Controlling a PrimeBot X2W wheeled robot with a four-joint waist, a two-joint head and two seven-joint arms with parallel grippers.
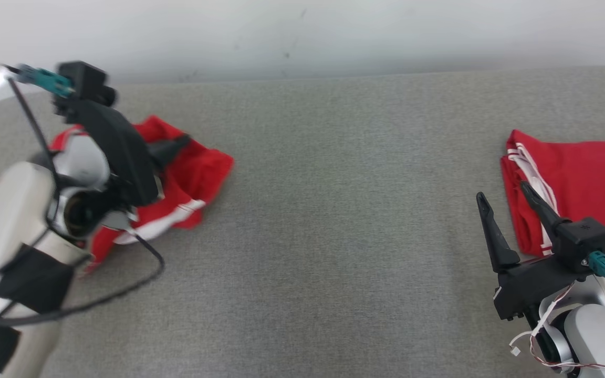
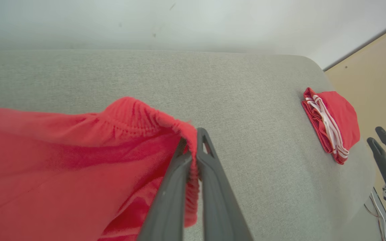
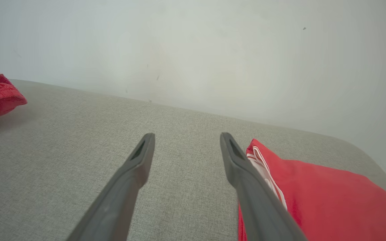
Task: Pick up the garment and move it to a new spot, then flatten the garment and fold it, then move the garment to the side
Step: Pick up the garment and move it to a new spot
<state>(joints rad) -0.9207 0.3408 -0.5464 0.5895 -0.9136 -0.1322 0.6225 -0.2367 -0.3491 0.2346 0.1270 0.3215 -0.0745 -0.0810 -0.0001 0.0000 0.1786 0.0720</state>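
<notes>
While my left gripper (image 2: 192,138) is pinched together on the elastic waistband edge of the crumpled red garment (image 2: 62,160), that garment sits bunched at the left end of the grey cushion (image 1: 334,210), near the white wall (image 1: 302,31). My right gripper (image 3: 186,137) hangs with its fingers spread wide and nothing between them, just beside a folded red garment (image 3: 330,194) with white stripes at the cushion's right end, well apart from the crumpled one.
</notes>
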